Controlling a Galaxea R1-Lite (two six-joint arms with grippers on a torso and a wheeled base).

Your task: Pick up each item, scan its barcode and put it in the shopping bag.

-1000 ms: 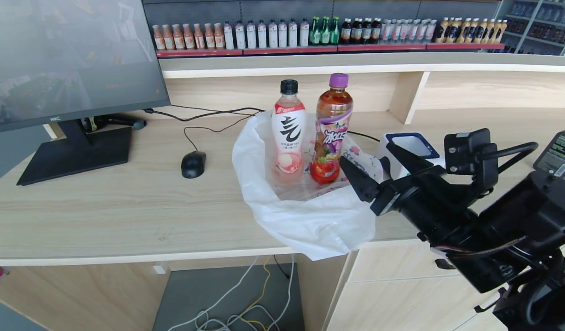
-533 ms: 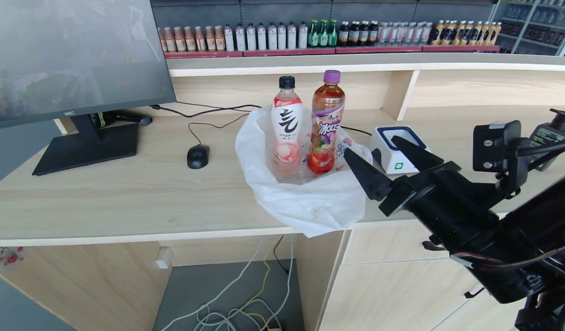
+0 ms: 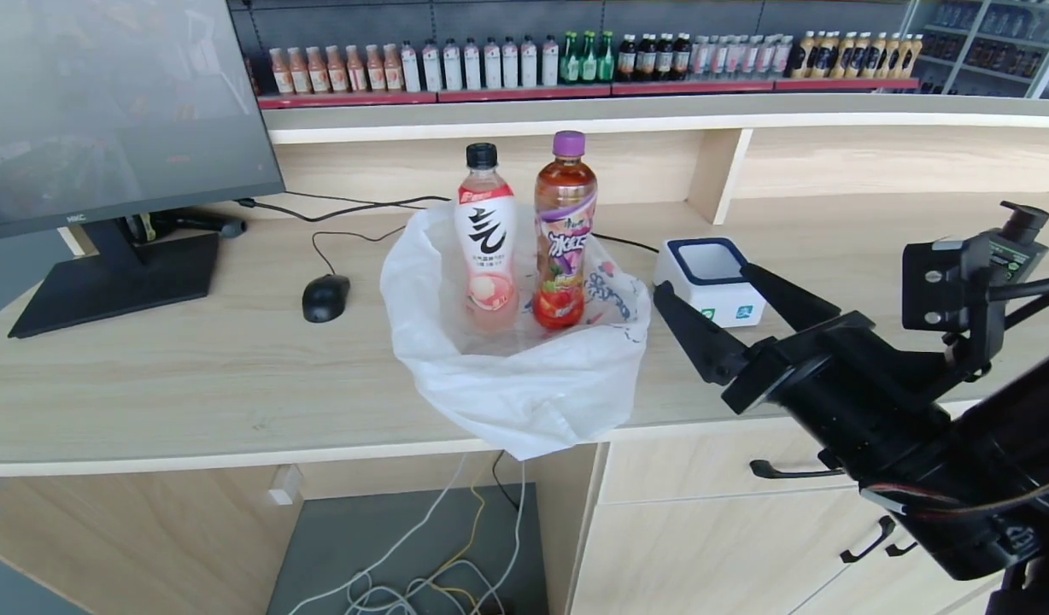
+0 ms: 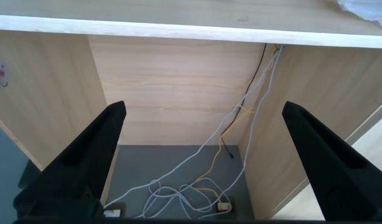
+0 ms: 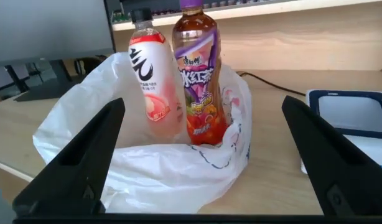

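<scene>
On the counter (image 3: 191, 384), the shopping bag (image 3: 507, 393) holds the pink bottle (image 3: 487, 248) and tea bottle (image 3: 563, 239) upright, while the right gripper (image 3: 702, 280) beside it and the left gripper (image 4: 203, 109) both gape wide, empty.

2 bottles (image 3: 488, 248) upright in shopping bag (image 3: 524, 384) on counter (image 3: 191, 376), scanner (image 3: 708, 269) right of bag, mouse (image 3: 325, 298) and monitor (image 3: 106, 102) left

right arm (image 3: 960, 461) is all matte black, chunky cylindrical wrist housing, with a thin red-and-white cable (image 3: 905, 500) run along it. Boxy black camera mount (image 3: 947, 286) with silver screws sits on a curved black tube bracket. right end effector (image 3: 700, 279) and left end effector (image 4: 203, 106) each have two black wedge fingers tapering to points.
</scene>
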